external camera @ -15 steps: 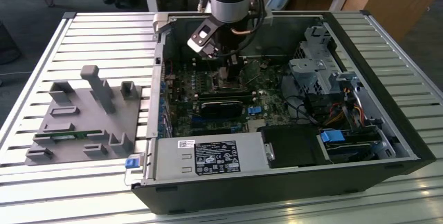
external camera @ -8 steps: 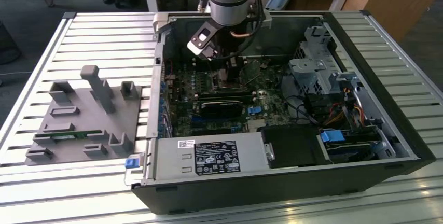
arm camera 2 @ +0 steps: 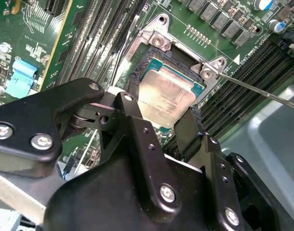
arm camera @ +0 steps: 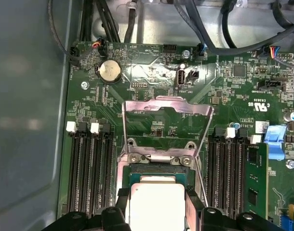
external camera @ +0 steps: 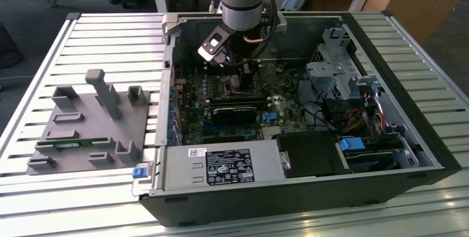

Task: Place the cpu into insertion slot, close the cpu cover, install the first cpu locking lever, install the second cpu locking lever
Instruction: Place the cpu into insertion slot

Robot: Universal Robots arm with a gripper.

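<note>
Cpu (arm camera 2: 165,98) flat, face-up, within the gripper (arm camera 2: 162,108)

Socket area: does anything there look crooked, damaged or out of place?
Nothing stands out. The gripper holds the chip square to the socket, and the cover stands raised on its hinge, with no visible damage.

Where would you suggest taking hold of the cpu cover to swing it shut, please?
Probably by its free top edge, farthest from the hinge. The cpu cover stands raised open, a thin windowed frame hinged at the edge of the insertion slot. I would come from its back, the side facing away from the slot. The gripper is closed on the cpu over the slot.
</note>
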